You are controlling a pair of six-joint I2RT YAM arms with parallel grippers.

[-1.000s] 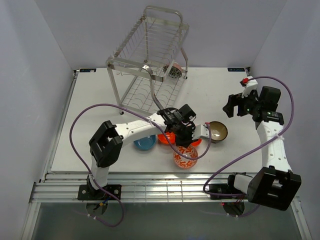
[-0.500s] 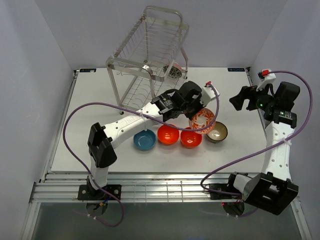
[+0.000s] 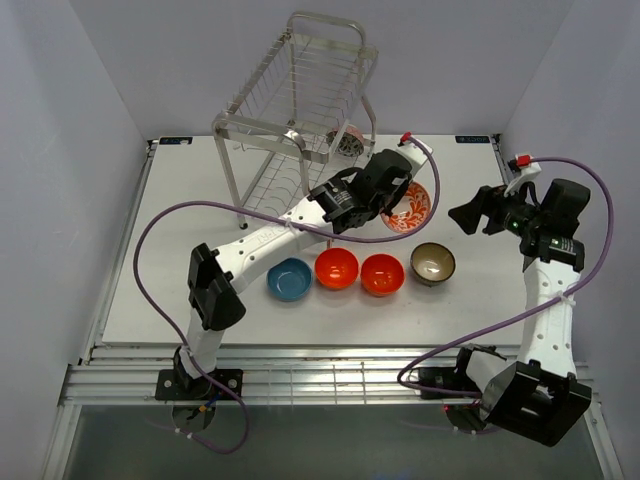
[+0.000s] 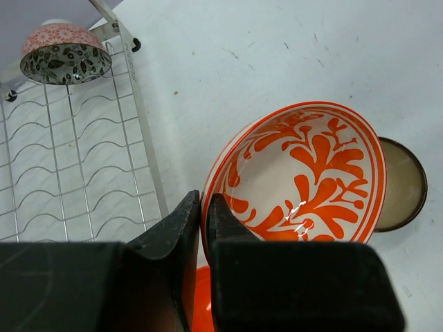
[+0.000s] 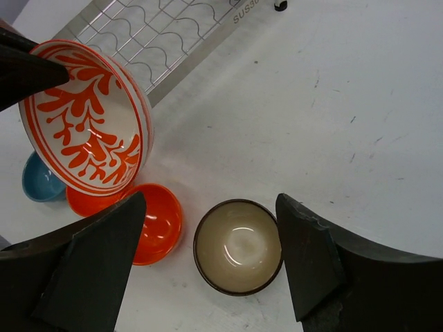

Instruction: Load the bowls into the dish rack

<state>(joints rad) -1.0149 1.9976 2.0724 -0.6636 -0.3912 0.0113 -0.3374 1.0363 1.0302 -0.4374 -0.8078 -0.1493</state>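
Observation:
My left gripper (image 3: 398, 203) (image 4: 203, 202) is shut on the rim of the red-and-white patterned bowl (image 3: 410, 208) (image 4: 304, 173) (image 5: 86, 117). It holds the bowl tilted in the air, just right of the silver wire dish rack (image 3: 295, 110) (image 4: 69, 152). A grey patterned bowl (image 3: 348, 143) (image 4: 66, 55) sits at the rack's far end. On the table stand a blue bowl (image 3: 289, 279), two orange bowls (image 3: 337, 268) (image 3: 382, 274) and a dark brown bowl with a cream inside (image 3: 433, 263) (image 5: 239, 247). My right gripper (image 3: 468, 217) (image 5: 209, 200) hangs open above the brown bowl.
White walls close in the table on the left, back and right. The left arm's purple cable (image 3: 160, 230) loops over the table's left half. The rack's lower tier (image 5: 152, 28) lies behind the row of bowls.
The left gripper lifted the red-and-white bowl from the front of the table and carried it back toward the rack, tilting it. The right arm shifted and its jaws narrowed a little.

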